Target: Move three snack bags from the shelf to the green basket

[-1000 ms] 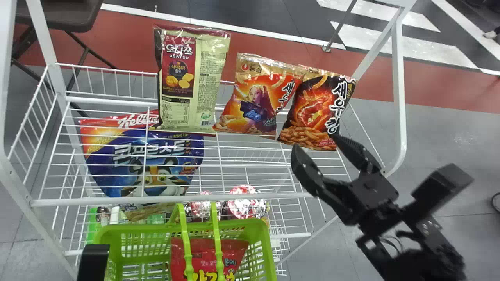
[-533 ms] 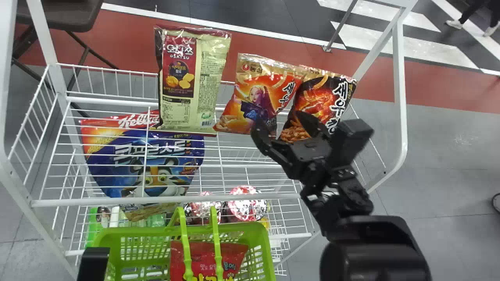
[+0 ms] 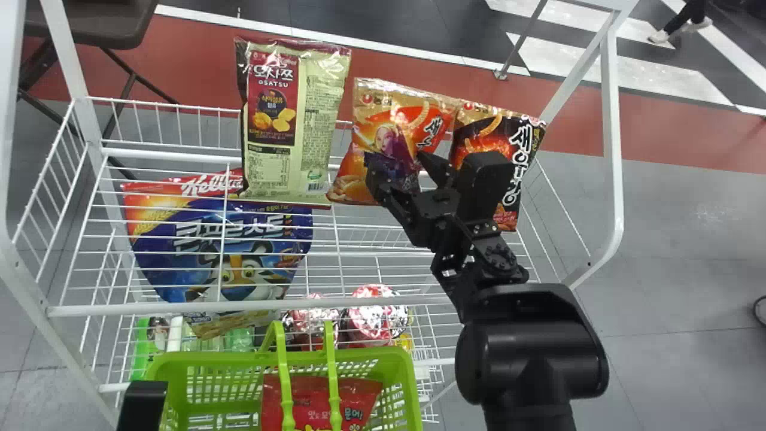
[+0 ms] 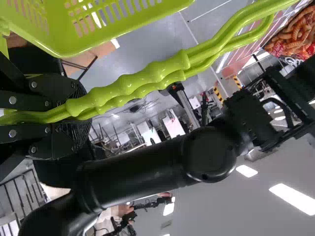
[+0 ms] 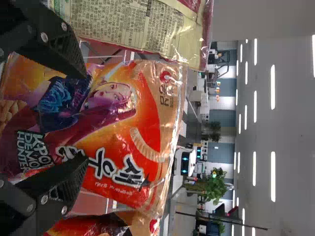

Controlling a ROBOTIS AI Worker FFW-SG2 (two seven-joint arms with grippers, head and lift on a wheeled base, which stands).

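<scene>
Green handles (image 3: 285, 389) of the near basket (image 3: 209, 359), a red snack bag (image 3: 310, 400) inside it, are clasped by the left gripper (image 4: 73, 115), while the right gripper (image 3: 396, 165) hangs unclenched before the orange snack bag (image 3: 413, 123) on the far shelf (image 3: 383, 301).

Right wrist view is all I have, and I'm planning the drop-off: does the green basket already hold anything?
Observer: Yes, a red snack bag is in the green basket, as the head view shows.
Operator: Is anything steadying that basket?
Observer: The left gripper is closed on its green handles.
Operator: Does anything sit below the top tier of the shelf?
Observer: Yes, a blue bag with a tiger face shows through from below it in the head view.
</scene>
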